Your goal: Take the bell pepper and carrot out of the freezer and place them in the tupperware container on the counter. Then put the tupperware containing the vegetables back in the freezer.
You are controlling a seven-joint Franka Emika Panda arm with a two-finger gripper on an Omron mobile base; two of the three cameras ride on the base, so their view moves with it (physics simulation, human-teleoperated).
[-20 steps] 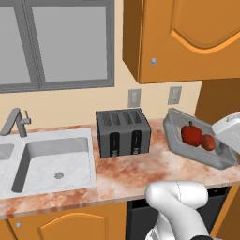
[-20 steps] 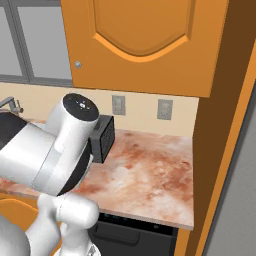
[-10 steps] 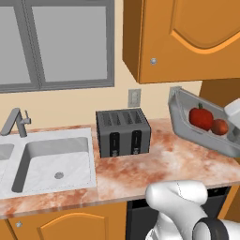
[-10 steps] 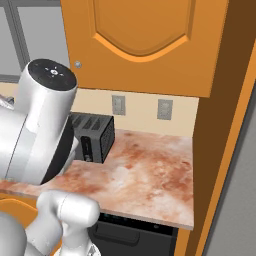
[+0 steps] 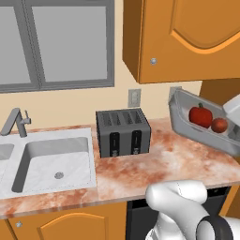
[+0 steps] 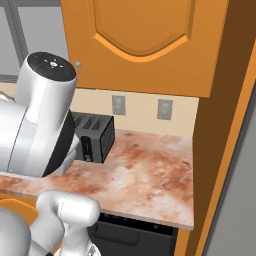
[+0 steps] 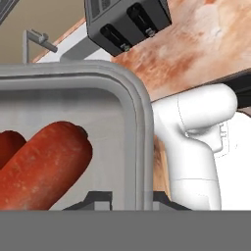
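Cabinets (image 5: 187, 37) of orange wood hang over the desk (image 5: 164, 161) in our left base view, where a black-and-grey toaster (image 5: 123, 132) with four slots stands just right of a pale sink (image 5: 51, 164) with a grey faucet (image 5: 14, 122); a grey-framed window (image 5: 56, 44) and a wall outlet (image 5: 134, 97) sit behind them. At the right edge we see the tupperware container (image 5: 187, 124), a shallow grey tray with rounded corners and a raised rim, lifted clear of the marbled pinkish-brown stone and tilted toward us; inside it the glossy red bell pepper (image 5: 200, 116) with its small green stem lies just beside the smaller orange-red carrot (image 5: 219, 125). From the right base view, our white arm's bulky joint blocks the left side, hiding part of the toaster (image 6: 95, 136); the desk (image 6: 150, 180) runs bare to its right end, two outlets (image 6: 118, 104) mark the cream wall, and a tall orange panel (image 6: 220, 125) closes the right side. Through the hand view, the container's rim (image 7: 142, 132) runs between our tool (image 7: 131, 200) tips, which we hold narrow, clamped on that rim; the carrot (image 7: 44, 166) lies long and matte against the grey floor of the tray, a sliver of the pepper (image 7: 7, 147) beside it, and the toaster (image 7: 127, 22) and desk (image 7: 206, 44) lie beyond.
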